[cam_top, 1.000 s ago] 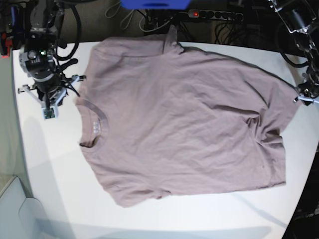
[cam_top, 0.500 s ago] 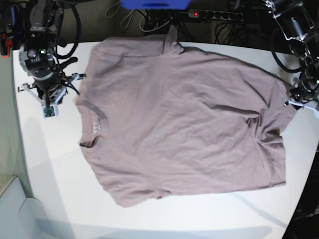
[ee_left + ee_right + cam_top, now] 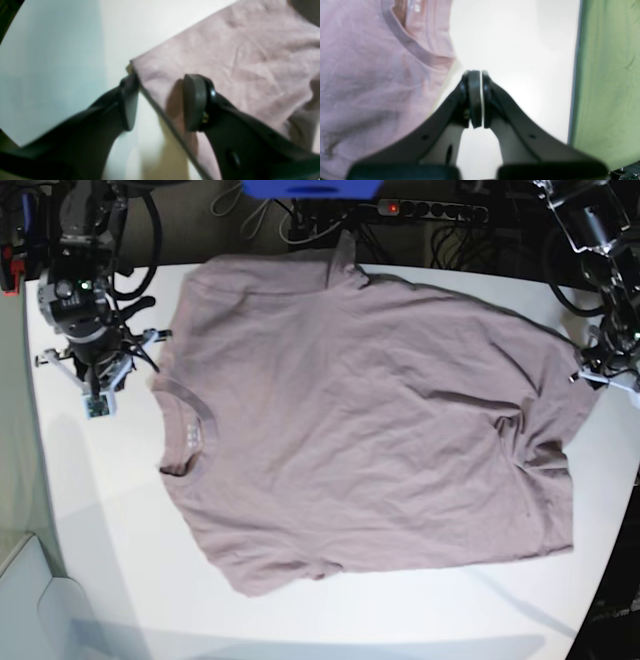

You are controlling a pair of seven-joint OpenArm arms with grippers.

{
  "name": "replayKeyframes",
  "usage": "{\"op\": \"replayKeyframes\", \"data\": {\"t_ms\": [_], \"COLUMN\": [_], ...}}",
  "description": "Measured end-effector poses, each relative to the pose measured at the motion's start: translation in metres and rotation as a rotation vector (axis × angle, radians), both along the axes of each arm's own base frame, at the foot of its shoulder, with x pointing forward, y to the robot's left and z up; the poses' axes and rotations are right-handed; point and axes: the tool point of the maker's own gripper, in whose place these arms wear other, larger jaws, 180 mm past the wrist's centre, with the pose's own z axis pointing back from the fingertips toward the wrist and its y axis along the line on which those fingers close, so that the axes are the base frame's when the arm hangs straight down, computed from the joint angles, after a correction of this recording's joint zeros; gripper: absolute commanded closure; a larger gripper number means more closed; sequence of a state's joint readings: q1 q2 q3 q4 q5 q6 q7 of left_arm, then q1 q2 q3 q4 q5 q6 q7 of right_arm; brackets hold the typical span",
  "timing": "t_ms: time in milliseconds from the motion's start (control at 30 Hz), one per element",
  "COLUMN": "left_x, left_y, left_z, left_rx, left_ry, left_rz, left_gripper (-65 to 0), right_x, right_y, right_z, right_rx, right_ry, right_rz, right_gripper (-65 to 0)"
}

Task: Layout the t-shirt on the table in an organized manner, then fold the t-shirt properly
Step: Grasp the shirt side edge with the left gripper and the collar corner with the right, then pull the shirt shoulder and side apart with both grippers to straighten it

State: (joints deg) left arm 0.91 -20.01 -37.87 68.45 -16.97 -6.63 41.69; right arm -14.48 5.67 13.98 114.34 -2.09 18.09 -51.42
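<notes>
shirt: the dusty mauve short-sleeved cotton t-shirt point(image 3: 370, 430) lies spread face-up over the middle of the white matte table point(image 3: 110, 510), ribbed collar point(image 3: 180, 395) toward 9 o'clock in the base view, hem toward 3 o'clock; long axis runs 9 to 3. some rumpling near the hem at 4 o'clock.
left gripper: the left gripper point(image 3: 160, 102) sits at the hem corner at 3 o'clock in the base view. jaws apart and straddling the fabric edge, one finger over the bare table, the other over the cloth; not yet closed on it.
right gripper: the right gripper point(image 3: 475, 98) hangs over bare table just beside the collar, at 9 o'clock. jaws pressed together, holding nothing.
key relation: the hem edge runs between the left fingers, so that arm looks the nearer and readier; the shirt lies at 9 o'clock from the right claw in its wrist view.
writing: a small pale label point(image 3: 412, 7) shows inside the collar; its marks are too blurred to read.
</notes>
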Motion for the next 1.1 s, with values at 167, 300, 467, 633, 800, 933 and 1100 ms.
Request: {"op": "replayKeyframes", "data": {"t_ms": [167,300,467,633,800,933,1100], "left_x": [0.001,0.001,0.013,0.013,0.006,-0.003,-0.007], "left_y": [-0.001,-0.001,-0.015,-0.017,-0.017,-0.016,-0.019], "left_z": [-0.001,-0.002,-0.004,-0.005,-0.007,-0.009,-0.012], "left_rx": [0.001,0.03,0.08,0.081,0.09,0.099,0.101], "left_ry": [0.001,0.021,0.048,0.049,0.046,0.047,0.044], "left_rz": [-0.004,-0.022,-0.105,-0.111,-0.116,-0.121,-0.116], "left_gripper": [-28.5,-24.6,-2.2,0.0,0.0,0.0,0.0], "right_x": [0.0,-0.002,-0.019,-0.03,-0.045,-0.057,-0.088], "right_y": [0.0,0.0,0.007,0.047,0.063,0.076,0.108], "right_z": [0.0,-0.002,-0.015,-0.029,-0.04,-0.048,-0.063], "right_rx": [0.0,0.0,0.016,0.094,0.146,0.18,0.21], "right_ry": [0.001,0.007,0.057,0.098,0.142,0.172,0.286], "right_rz": [0.0,0.0,0.002,0.107,0.091,0.092,0.171], "right_gripper": [0.0,0.0,0.0,0.0,0.0,-1.9,-21.5]}}
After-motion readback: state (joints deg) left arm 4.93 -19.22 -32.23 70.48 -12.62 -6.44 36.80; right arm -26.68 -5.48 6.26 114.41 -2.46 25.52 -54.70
